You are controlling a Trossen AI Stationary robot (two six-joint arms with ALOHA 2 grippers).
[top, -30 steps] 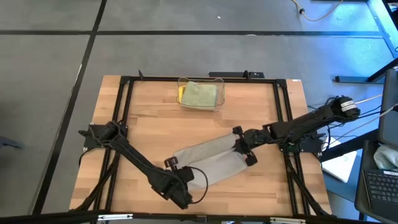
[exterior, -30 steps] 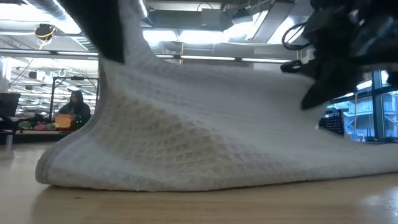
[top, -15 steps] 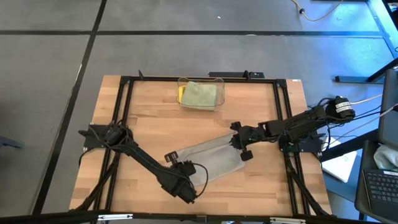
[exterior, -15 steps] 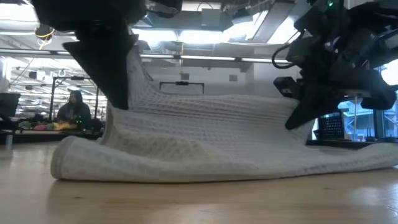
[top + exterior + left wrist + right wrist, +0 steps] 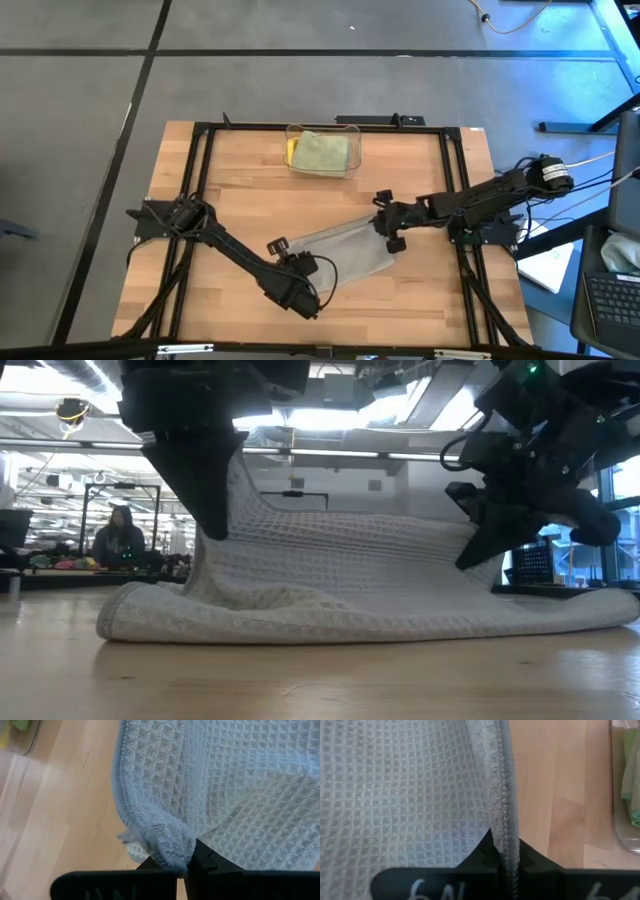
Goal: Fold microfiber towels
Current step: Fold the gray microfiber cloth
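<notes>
A grey waffle-weave towel (image 5: 345, 252) lies slanted on the wooden table, its lower part on the wood (image 5: 350, 622) and one edge raised between both grippers. My left gripper (image 5: 300, 278) is shut on the towel's far-left corner. My right gripper (image 5: 388, 230) is shut on its right end. A pale sage green towel (image 5: 322, 152) lies over a yellow one (image 5: 291, 150) in the clear bin (image 5: 350, 135) at the far edge. My left gripper pinches a bunched corner of the grey towel (image 5: 167, 851) between its two fingers, coming from above. The corner is lifted off the table (image 5: 232, 500), and the cloth runs down from it to the part on the wood. My right gripper pinches the towel's hemmed edge (image 5: 508, 851) between its two fingers, with the hem running along them. That end is lifted above the table (image 5: 478, 545). The cloth between the two grippers sags a little.
The clear bin stands at the far edge, middle, and also shows in the right wrist view (image 5: 626, 785). A black frame (image 5: 200, 180) runs round the tabletop. Bare wood lies to the left (image 5: 230, 210) and along the near edge. A person (image 5: 120, 532) sits far behind the table.
Both grippers have carried the towel's raised edge toward the far edge, and lower. My left gripper has also gone a little right, my right gripper a little left. The towel covers a narrower strip of table; its lower part has stayed on the wood.
</notes>
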